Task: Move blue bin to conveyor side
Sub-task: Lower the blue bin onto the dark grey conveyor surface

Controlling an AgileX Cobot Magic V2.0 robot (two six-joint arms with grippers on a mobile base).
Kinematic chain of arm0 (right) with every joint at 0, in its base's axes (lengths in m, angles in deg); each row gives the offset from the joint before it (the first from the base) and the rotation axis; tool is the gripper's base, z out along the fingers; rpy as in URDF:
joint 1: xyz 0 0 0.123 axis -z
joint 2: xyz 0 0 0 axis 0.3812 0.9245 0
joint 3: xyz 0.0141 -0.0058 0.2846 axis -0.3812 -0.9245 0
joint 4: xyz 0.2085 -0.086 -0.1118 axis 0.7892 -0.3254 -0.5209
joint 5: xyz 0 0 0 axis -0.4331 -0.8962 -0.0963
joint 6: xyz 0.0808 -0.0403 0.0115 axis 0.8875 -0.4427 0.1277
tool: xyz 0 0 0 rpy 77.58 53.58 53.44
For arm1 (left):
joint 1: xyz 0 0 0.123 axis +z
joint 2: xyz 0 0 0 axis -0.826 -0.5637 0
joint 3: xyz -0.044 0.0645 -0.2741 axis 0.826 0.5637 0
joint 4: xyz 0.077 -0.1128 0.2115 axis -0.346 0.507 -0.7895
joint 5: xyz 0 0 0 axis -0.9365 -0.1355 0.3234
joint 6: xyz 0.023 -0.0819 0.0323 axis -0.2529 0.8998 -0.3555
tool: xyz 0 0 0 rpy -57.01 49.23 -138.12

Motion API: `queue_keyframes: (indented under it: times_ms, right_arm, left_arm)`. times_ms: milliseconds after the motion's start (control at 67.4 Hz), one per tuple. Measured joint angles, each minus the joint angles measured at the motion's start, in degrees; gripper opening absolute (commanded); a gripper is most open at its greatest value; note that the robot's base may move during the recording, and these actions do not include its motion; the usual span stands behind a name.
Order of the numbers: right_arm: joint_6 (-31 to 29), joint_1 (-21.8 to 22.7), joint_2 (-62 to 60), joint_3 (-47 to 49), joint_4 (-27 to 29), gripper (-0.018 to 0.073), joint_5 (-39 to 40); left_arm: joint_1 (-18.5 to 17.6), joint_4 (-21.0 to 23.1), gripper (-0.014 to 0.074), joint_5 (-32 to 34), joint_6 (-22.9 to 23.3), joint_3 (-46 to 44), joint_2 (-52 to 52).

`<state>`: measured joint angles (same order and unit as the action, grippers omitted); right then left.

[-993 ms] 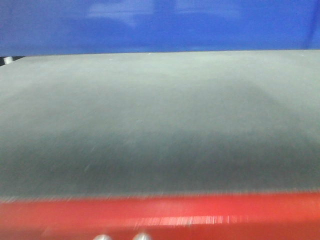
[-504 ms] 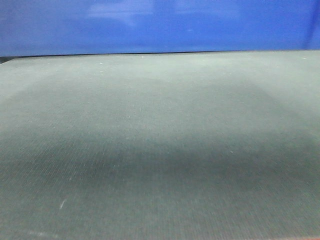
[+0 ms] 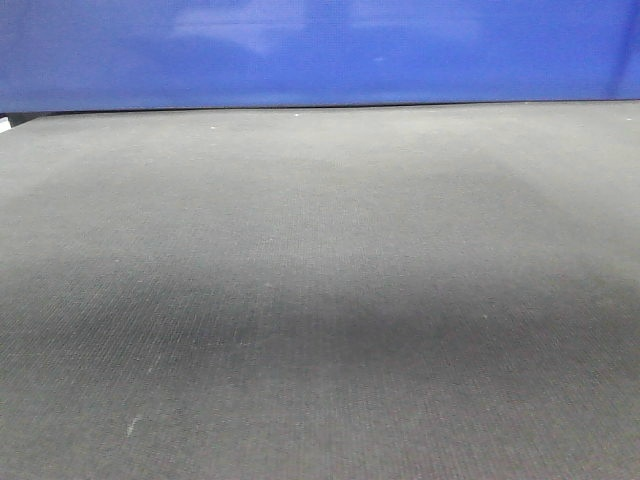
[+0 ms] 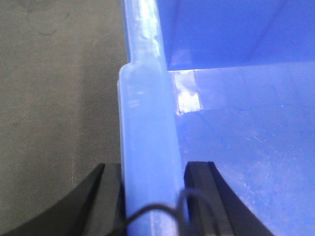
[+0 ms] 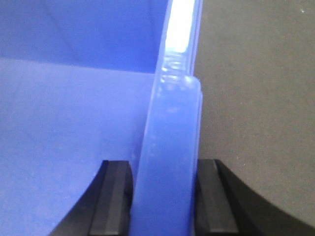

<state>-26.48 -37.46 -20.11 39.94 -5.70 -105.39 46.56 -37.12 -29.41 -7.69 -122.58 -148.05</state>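
Note:
The blue bin (image 3: 320,50) fills the top of the front view as a glossy blue wall, standing on the dark grey-green conveyor belt (image 3: 320,300). In the left wrist view my left gripper (image 4: 150,179) is shut on the bin's thick left rim (image 4: 147,123), one black finger (image 4: 106,196) outside over the belt (image 4: 54,98) and one inside. In the right wrist view my right gripper (image 5: 165,184) is shut on the bin's right rim (image 5: 170,137), one finger (image 5: 214,196) outside over the belt (image 5: 256,98) and one inside. The bin's inside looks empty in both wrist views.
A thin dark cable (image 4: 152,211) loops across the left gripper's base. A small pale spot (image 3: 4,123) shows at the belt's far left edge.
The red strip and blurred rail at the bottom edge have dropped out of view; the belt now fills the lower frame. The bin's wall stays at the top, about the same size.

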Motion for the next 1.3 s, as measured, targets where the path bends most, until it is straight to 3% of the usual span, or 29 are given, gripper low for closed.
queue_keyframes:
  times_ms: [860, 1082, 1305]
  right_arm:
    - [0.0, 0.0, 0.0, 0.0, 0.0, -0.0076, 0.04]
    - [0.0, 0.0, 0.0, 0.0, 1.15, -0.0076, 0.56]
    - [0.0, 0.2, 4.9, 0.0, 0.88, -0.0076, 2.51]
  left_arm:
    - [0.0, 0.0, -0.001, 0.0, 0.0, 0.0, 0.0]
    - [0.0, -0.24, -0.001, 2.91, -0.03, 0.0, 0.0]
    - [0.0, -1.52, -0.001, 4.36, -0.83, -0.44, -6.03]
